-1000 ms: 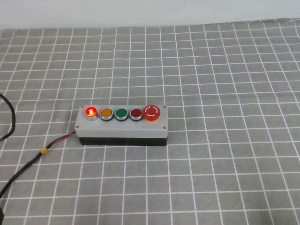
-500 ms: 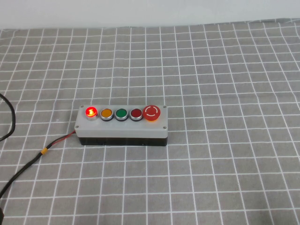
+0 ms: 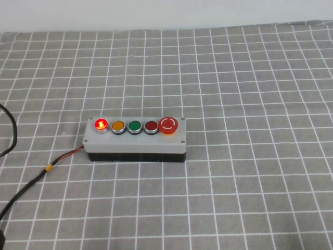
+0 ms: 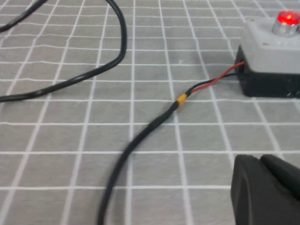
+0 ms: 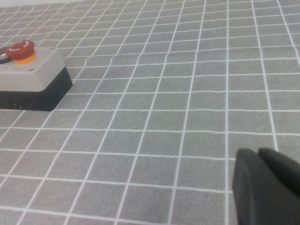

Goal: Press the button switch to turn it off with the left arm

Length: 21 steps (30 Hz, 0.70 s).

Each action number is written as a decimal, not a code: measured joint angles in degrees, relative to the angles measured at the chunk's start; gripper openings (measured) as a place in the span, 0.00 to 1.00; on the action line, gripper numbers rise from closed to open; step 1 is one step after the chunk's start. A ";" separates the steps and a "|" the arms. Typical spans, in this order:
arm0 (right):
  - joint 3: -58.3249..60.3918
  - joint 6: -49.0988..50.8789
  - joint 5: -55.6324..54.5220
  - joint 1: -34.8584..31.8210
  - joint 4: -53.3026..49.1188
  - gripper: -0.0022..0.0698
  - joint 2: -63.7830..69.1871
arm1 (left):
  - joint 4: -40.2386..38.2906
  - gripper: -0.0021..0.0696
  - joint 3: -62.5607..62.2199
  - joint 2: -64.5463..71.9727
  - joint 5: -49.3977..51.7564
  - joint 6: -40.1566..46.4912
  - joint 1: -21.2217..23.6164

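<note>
Grey cloth point(image 3: 250, 156) with a white grid is spread over the table. Near its middle the switch box point(image 3: 135, 139) is set, with a lit red button point(image 3: 101, 124) at its left end and a red mushroom button point(image 3: 168, 125) at its right end. A black cable point(image 4: 140, 136) is run from the box's left end. The left gripper point(image 4: 267, 192) is held low, well short of the box; the right gripper point(image 5: 267, 187) likewise. Both pairs of jaws are shut, and nothing is seen held.
</note>
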 joint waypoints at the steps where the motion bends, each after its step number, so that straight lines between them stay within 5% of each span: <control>1: 0.00 0.00 0.00 0.00 0.00 0.01 0.00 | -0.84 0.02 0.00 0.00 -0.43 -0.22 0.00; 10: 0.00 0.00 0.00 0.00 0.00 0.01 0.00 | -22.15 0.02 0.00 0.00 -15.35 -9.03 0.00; 17: 0.00 0.00 0.00 0.00 0.00 0.01 0.00 | -26.12 0.02 0.00 0.00 -19.85 -11.20 0.00; 21: 0.00 0.00 0.00 0.00 0.00 0.01 0.00 | -27.53 0.02 -4.30 0.88 -12.02 -12.71 0.00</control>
